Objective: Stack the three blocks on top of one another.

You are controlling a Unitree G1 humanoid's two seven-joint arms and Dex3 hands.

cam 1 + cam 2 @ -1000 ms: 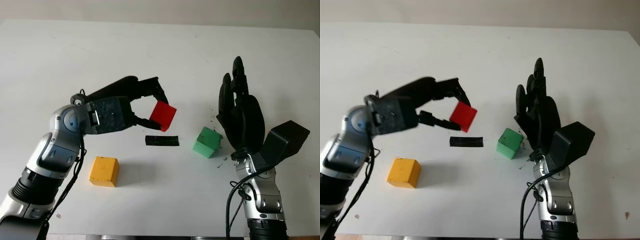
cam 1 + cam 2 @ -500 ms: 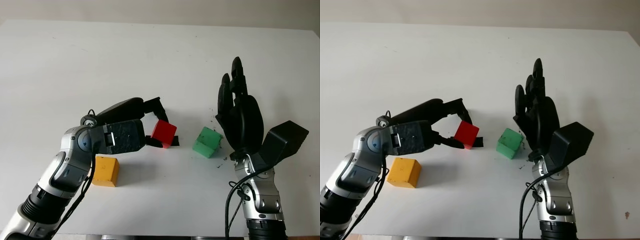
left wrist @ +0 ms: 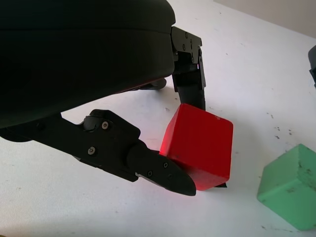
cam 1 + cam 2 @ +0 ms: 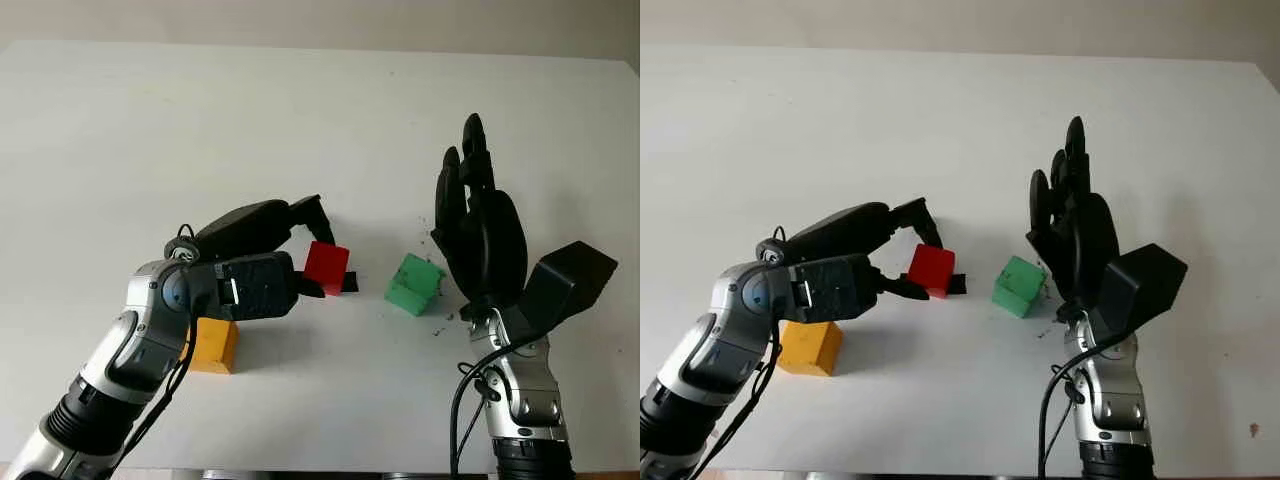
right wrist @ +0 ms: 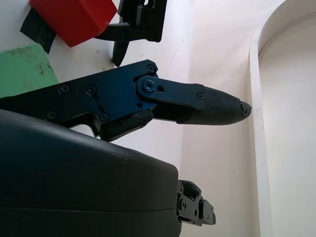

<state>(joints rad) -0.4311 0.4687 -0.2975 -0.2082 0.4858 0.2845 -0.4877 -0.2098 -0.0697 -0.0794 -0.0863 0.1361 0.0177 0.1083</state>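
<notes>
My left hand is shut on the red block, which sits low over a black tape mark at the table's centre; I cannot tell whether the block touches the table. In the left wrist view the red block is pinched between the black fingers. The green block lies on the table just right of it. The yellow block lies at the front left, partly behind my left forearm. My right hand stands open and upright right of the green block.
The white table runs far back and to both sides. Small dark specks lie around the green block. The table's front edge is near the bottom of the picture.
My left hand has carried the red block straight down, from the air to just over the black tape mark. The right hand has not moved.
</notes>
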